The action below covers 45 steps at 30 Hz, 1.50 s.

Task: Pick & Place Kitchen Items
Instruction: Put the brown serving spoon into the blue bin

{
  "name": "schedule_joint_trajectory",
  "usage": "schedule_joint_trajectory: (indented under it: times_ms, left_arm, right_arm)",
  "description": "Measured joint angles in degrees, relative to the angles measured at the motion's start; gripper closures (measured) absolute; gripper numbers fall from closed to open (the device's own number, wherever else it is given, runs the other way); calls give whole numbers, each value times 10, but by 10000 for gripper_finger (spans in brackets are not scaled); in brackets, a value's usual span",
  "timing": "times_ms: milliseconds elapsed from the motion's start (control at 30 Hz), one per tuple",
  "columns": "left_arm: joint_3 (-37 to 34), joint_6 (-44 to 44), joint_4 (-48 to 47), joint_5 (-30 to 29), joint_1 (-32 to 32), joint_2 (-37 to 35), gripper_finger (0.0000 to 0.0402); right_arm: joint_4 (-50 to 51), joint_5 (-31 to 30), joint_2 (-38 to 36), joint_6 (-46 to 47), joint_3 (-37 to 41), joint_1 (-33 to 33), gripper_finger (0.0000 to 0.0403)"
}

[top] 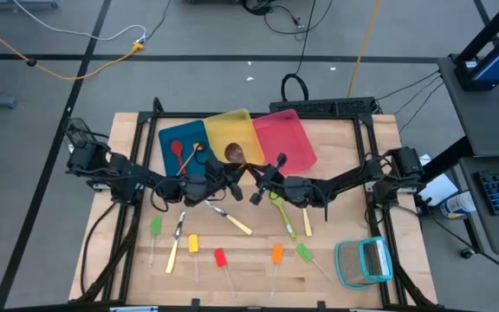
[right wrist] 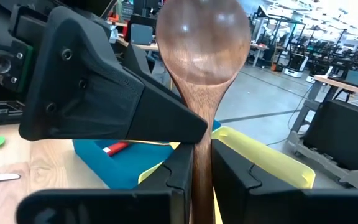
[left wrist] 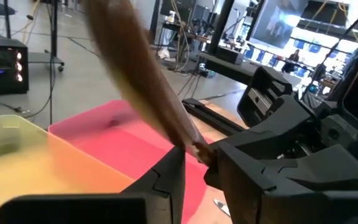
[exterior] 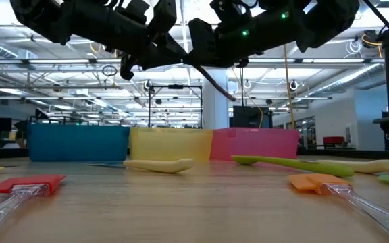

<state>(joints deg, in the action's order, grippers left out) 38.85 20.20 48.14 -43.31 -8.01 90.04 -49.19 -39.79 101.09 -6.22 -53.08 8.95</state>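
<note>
A brown wooden spoon is up in the air over the near rims of the yellow bin and pink bin. Its bowl is over the yellow bin and its handle slants down toward the near side. My left gripper and my right gripper meet at its handle, and only the right one is shut on it. A red spoon lies in the blue bin. Several utensils lie on the table nearer: a green spoon, yellow-handled knives, and sticks with coloured heads. My left gripper is closing on the spoon's handle between its two fingers, coming from the table's left, beside the other gripper. The spoon is clear of the table. My right gripper pinches the handle below the bowl between its two fingers, coming from the table's right. The fingers lie across the handle, and the bowl stands out beyond them.
A teal-framed square object lies at the near right corner. The three bins stand side by side at the far middle of the table. The utensils are spread across the near half of the wooden top, under and in front of both arms.
</note>
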Motion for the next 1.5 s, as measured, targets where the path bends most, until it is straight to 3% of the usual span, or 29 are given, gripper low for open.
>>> schedule_joint_trajectory:
  times_ms: [267, 367, 600, 800, 933, 1100, 1267, 1500]
  left_arm:
    - [0, -6, 2, 19, 6, 0, 381]
    - [0, -6, 0, 26, 10, 0, 375]
    - [1, -40, 3, 32, 12, 0, 311]
    - [1, -51, 3, 30, 13, 0, 291]
    - [1, -51, 11, 30, 14, 0, 301]
    - [1, -62, 18, 50, 14, 0, 367]
    - [1, -63, 17, 56, 14, 0, 368]
    - [0, -67, 1, 45, 14, 0, 367]
  right_arm:
    - [6, 5, 0, 7, 0, 3, 366]
    - [14, 4, 0, 11, 0, 3, 367]
    - [21, 24, 1, 14, -1, 6, 370]
    - [19, 17, 1, 12, -1, 6, 373]
    - [15, 15, 1, 12, -1, 6, 372]
    - [15, 14, 1, 5, -1, 6, 368]
    - [19, 12, 1, -8, -1, 6, 352]
    - [24, -7, 1, -24, 0, 8, 293]
